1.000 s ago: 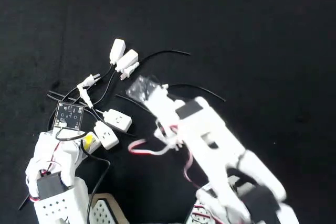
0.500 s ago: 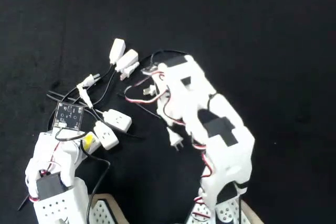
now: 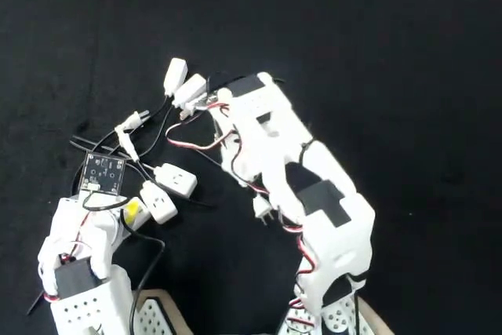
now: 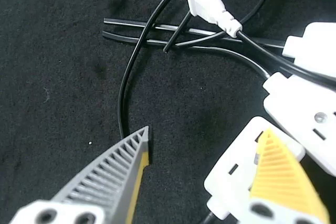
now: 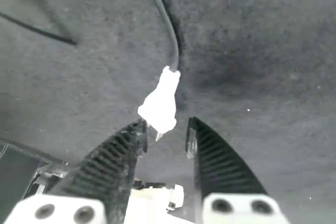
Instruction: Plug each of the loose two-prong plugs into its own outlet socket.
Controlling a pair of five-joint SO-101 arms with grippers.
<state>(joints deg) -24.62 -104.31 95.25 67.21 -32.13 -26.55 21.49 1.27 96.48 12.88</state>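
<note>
A loose white two-prong plug [image 5: 160, 106] on a black cord lies with its prong end between the dark fingertips of my right gripper [image 5: 165, 127], which is open; one finger touches it, the other stands slightly off. From above, this plug [image 3: 263, 208] sits beside the folded right arm [image 3: 282, 162]. My left gripper [image 4: 205, 145] is open, its yellow finger [image 4: 273, 171] over a white outlet socket [image 4: 236, 174]. Two sockets [image 3: 161, 203] [image 3: 176, 180] lie by that gripper [image 3: 129, 211]. Three more loose plugs [image 3: 129, 121] [image 3: 125, 145] lie farther back.
Two more white outlet blocks [image 3: 174, 74] [image 3: 190, 90] lie at the back left, joined by tangled black cords [image 3: 157, 127]. A small black board [image 3: 104, 172] sits above the left arm. Black cloth covers the table [image 3: 408, 76], with free room on the right.
My right arm has swung from a low, blurred pose up toward the far-left sockets and shifted slightly left. The plug now shows beside it. The left arm has not moved.
</note>
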